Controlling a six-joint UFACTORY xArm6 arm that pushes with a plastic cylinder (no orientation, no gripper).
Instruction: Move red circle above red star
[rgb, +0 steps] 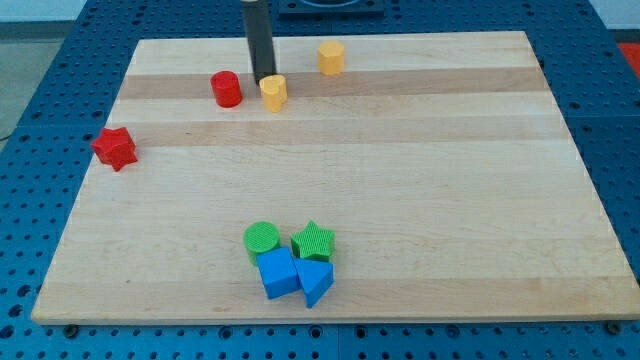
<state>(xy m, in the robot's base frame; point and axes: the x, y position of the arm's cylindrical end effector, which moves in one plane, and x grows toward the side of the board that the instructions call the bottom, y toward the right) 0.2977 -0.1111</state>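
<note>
The red circle (226, 89) sits near the view's top left of the wooden board. The red star (115, 148) lies lower and further left, near the board's left edge. My tip (263, 80) comes down just to the right of the red circle and touches, or nearly touches, the upper left of a yellow heart-shaped block (273, 92). There is a small gap between my tip and the red circle.
A yellow hexagon block (331, 57) stands near the board's top middle. A cluster at the bottom middle holds a green circle (262, 238), a green star (314, 241), a blue cube (278, 272) and a blue triangle (315, 281).
</note>
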